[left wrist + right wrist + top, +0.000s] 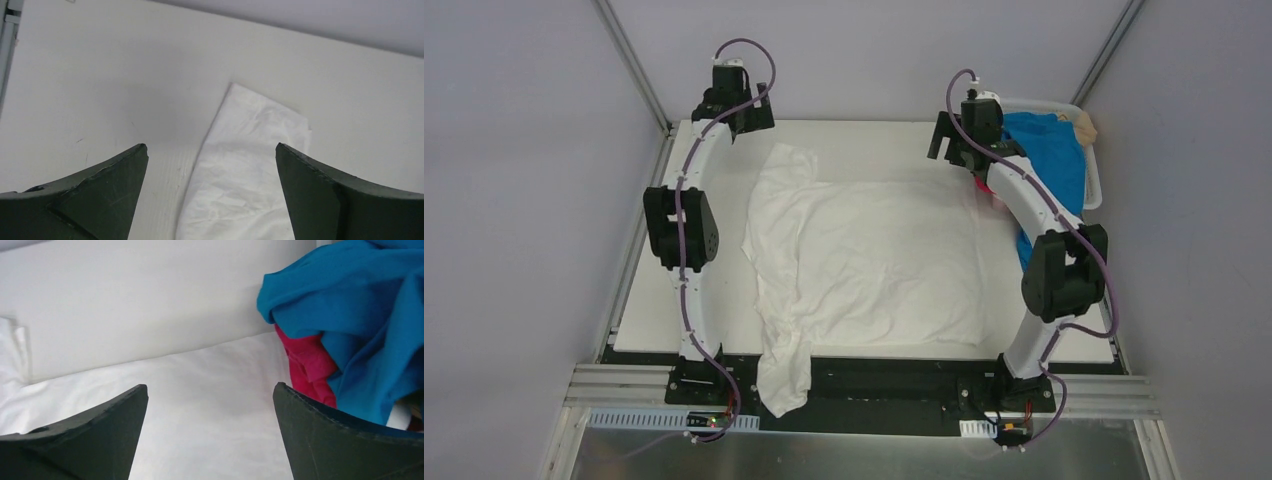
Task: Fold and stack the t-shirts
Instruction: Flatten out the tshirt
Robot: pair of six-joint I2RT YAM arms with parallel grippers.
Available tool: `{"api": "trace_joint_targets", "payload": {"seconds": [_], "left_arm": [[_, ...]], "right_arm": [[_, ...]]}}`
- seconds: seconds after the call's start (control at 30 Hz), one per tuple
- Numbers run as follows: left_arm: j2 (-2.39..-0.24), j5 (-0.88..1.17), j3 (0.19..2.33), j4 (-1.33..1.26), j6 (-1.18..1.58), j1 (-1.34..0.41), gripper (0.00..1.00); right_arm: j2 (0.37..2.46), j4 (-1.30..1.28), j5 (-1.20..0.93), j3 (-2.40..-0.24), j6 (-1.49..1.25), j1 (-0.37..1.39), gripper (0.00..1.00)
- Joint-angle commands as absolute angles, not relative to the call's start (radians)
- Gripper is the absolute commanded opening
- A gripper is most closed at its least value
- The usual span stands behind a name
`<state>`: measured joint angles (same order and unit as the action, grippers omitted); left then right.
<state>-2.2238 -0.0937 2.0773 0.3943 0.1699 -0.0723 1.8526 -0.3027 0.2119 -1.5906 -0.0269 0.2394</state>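
A white t-shirt [864,260] lies spread flat on the table, showing no print. One sleeve [789,160] points to the far left, and the other [784,380] hangs over the near edge. My left gripper [752,115] hovers open above the far sleeve [250,165], with nothing between its fingers [210,146]. My right gripper [944,140] stands open over the shirt's far right edge [200,400], also empty [210,385]. A bright blue t-shirt [1049,150] [350,315], a magenta-pink one [996,195] [307,365] and a bit of a tan one [1084,125] are heaped at the far right.
The heap sits in a white plastic basket [1094,185] at the table's far right corner, close to the right arm's elbow. Grey walls with metal frame posts close in the table on the left, back and right. Bare white tabletop [100,75] lies left of the sleeve.
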Motion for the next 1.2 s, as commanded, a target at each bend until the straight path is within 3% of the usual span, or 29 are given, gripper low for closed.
{"api": "trace_joint_targets", "payload": {"seconds": [0.0, 0.3, 0.43, 0.83, 1.17], "left_arm": [[-1.996, -0.06, 1.987, 0.369, 0.275, -0.085, 0.99], [-1.676, 0.128, 1.47, 0.428, 0.499, -0.108, 0.99], [-1.639, 0.079, 1.294, 0.428, 0.526, -0.195, 0.99], [-1.829, -0.043, 1.234, 0.44, 0.564, -0.181, 1.0], [-2.007, -0.054, 1.389, 0.501, 0.555, -0.044, 1.0]], "right_arm": [[1.668, -0.308, 0.184, -1.537, -0.13, 0.257, 0.99], [1.432, -0.336, 0.022, -1.215, -0.292, 0.264, 0.99], [1.393, -0.297, 0.009, -1.063, -0.305, 0.277, 0.99], [1.64, -0.275, 0.074, -1.033, -0.364, 0.277, 0.99], [1.839, -0.311, 0.052, -1.194, -0.378, 0.302, 0.99]]}}
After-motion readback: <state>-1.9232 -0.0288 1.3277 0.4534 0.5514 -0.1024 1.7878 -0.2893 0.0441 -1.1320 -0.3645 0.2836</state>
